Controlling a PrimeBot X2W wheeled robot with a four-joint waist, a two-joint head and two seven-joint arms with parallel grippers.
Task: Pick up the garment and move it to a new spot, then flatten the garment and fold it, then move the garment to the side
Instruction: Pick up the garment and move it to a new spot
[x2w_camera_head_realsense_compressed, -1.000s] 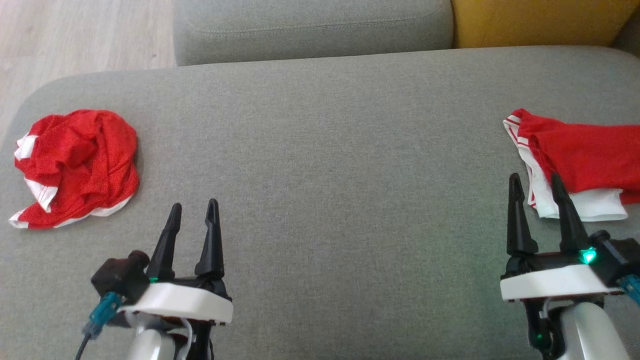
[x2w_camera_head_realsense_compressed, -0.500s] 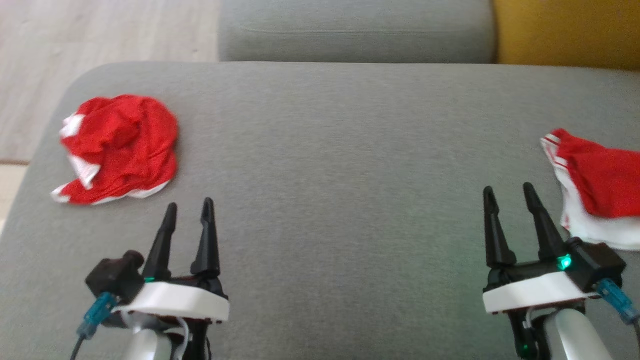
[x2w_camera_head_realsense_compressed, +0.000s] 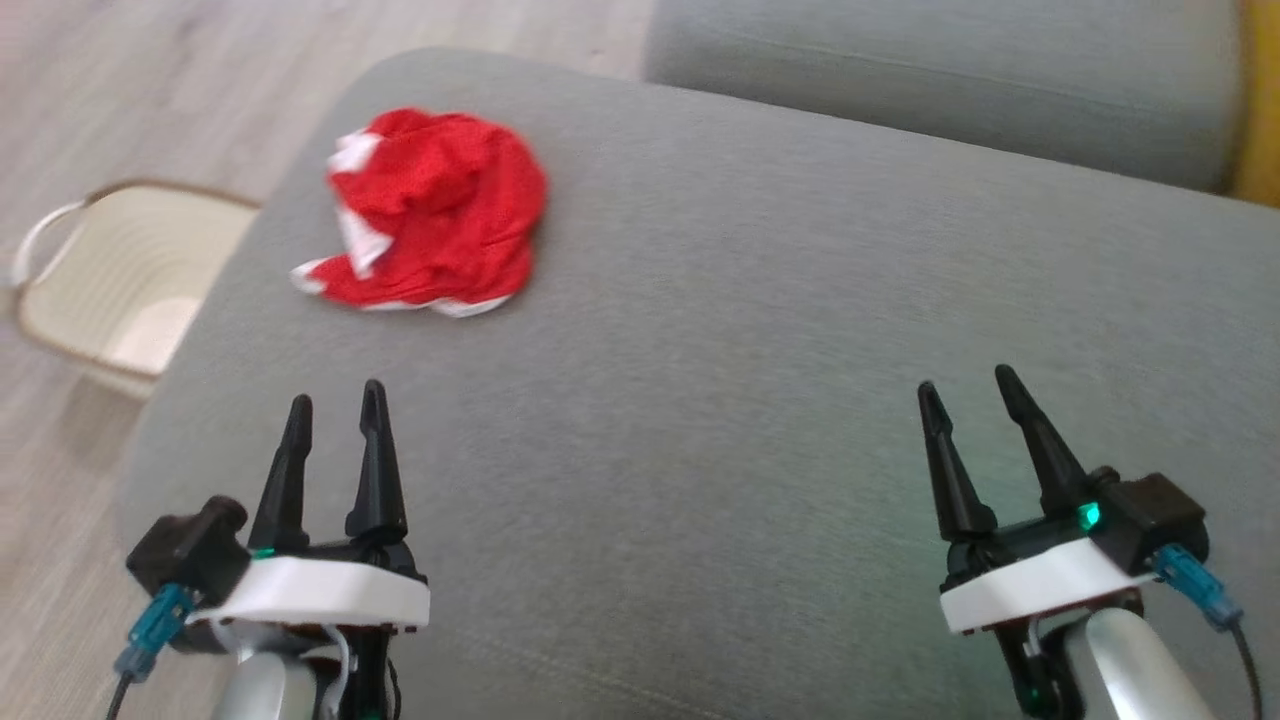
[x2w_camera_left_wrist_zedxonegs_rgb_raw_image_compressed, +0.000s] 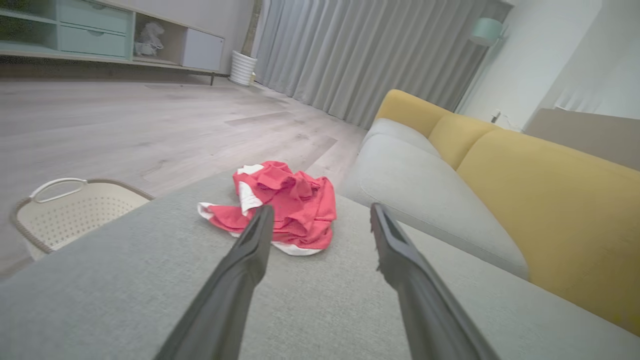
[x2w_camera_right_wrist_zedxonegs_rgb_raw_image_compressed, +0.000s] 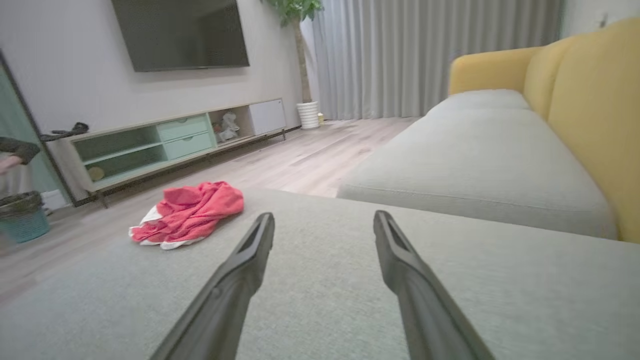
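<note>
Ahead of the left gripper (x2w_camera_head_realsense_compressed: 335, 395), spread wide and empty like the right gripper (x2w_camera_head_realsense_compressed: 964, 380), a crumpled red-and-white garment (x2w_camera_head_realsense_compressed: 440, 210) awaits a forward reach, likely best pinched at a raised fold.

Both arms low, L gripper (x2w_camera_head_realsense_compressed: 335, 405) & R gripper (x2w_camera_head_realsense_compressed: 967, 385) empty, fingers (x2w_camera_head_realsense_compressed: 377, 470) spread apart, pointing fwd.

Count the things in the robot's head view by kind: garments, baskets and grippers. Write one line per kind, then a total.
Garments: 1, the red garment
Baskets: 1, the cream basket
Grippers: 2, the left gripper and the right gripper, both open
Total: 4
</note>
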